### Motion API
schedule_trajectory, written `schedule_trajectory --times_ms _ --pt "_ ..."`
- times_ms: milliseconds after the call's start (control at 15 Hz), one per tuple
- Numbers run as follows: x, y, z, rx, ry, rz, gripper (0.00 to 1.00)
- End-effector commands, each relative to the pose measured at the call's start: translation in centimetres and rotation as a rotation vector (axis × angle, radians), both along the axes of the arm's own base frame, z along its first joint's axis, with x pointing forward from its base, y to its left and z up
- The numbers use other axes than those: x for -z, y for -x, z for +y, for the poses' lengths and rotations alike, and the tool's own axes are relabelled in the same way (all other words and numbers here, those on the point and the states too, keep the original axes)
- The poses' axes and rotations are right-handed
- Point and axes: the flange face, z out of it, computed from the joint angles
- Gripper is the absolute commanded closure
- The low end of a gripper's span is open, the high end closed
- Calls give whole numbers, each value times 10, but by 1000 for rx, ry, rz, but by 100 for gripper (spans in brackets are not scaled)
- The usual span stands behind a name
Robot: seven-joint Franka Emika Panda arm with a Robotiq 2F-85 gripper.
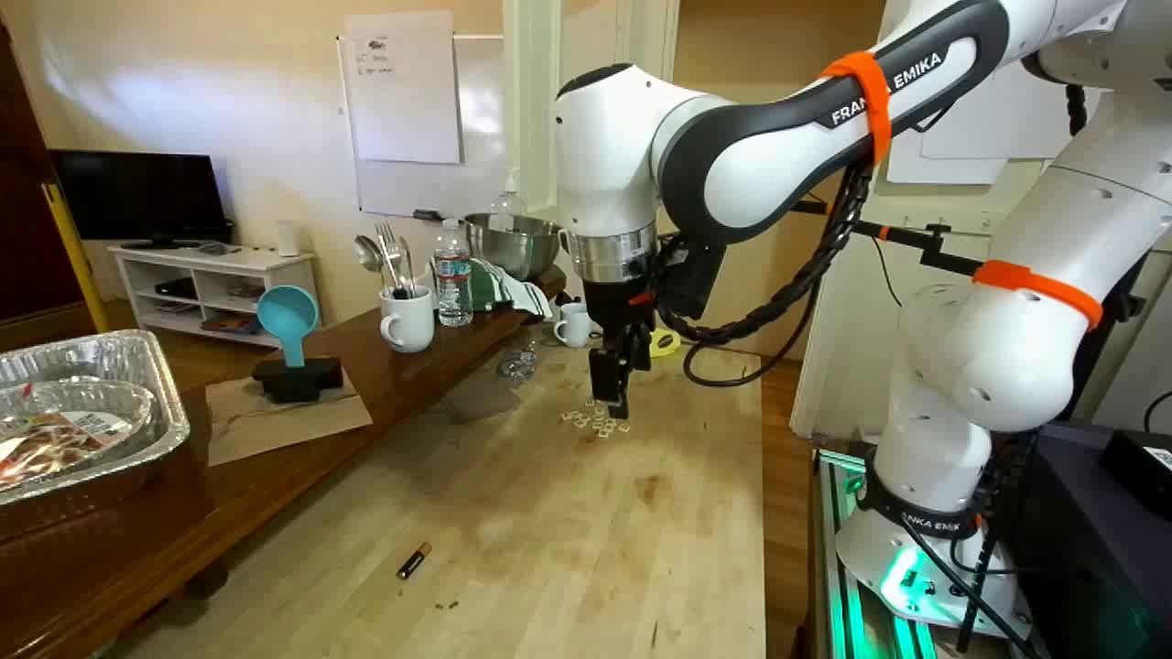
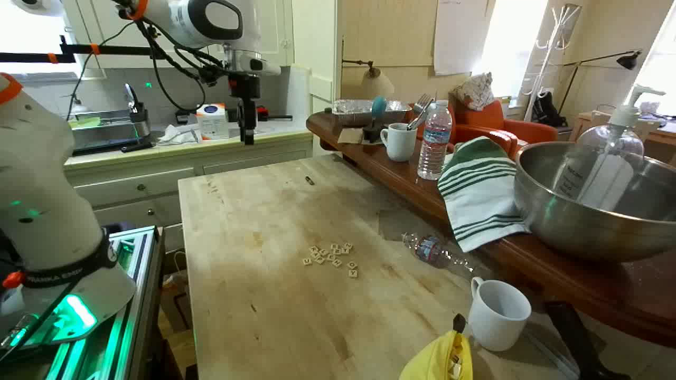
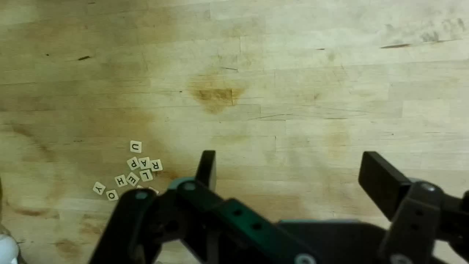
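**Wide-spread gripper [image 3: 291, 170] is hanging near loose letter tiles [image 3: 132, 179]**

In an exterior view, the robot's white arm [image 1: 778, 156] is arching over from the right, and the gripper is pointing down above a pale wooden table [image 1: 549, 522]. Its fingers [image 3: 383, 185] are standing far apart, with only wood showing between them in the wrist view, so it is gripping nothing.

There, the tiles are lying to the left of the fingers, face up on the table in a loose cluster. U, P, A, R, L, E, H, Y and O are showing clearly; a few more are partly hiding behind the finger on the left.

Nearer and to the left of the tiles, in an exterior view, a battery [image 1: 414, 560] is lying on the table. Farther left, a dark counter [image 1: 261, 490] is running from near to far, bearing a foil tray [image 1: 163, 407], an upright blue scoop [image 1: 287, 316] and a mug of cutlery [image 1: 409, 325], with a water bottle [image 1: 453, 288] standing just to its right.

In an exterior view, a plastic bottle [image 2: 430, 250] is lying on its side to the right of the tiles. Nearer, a white mug [image 2: 494, 324] is standing beside a yellow pouch [image 2: 435, 359]. At the right, a striped towel [image 2: 475, 190] is draping over the counter's edge, and a pump bottle [image 2: 602, 169] is standing inside a steel bowl [image 2: 581, 232].
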Motion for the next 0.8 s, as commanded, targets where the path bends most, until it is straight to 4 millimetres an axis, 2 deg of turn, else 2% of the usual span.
schedule_trajectory --times_ms 0,333,533,733 --pt "0 0 0 0 0 1 0" --pt "0 0 0 0 0 1 0" --pt "12 -12 -34 42 -6 41 0" --pt "30 -23 -82 49 -53 75 0"
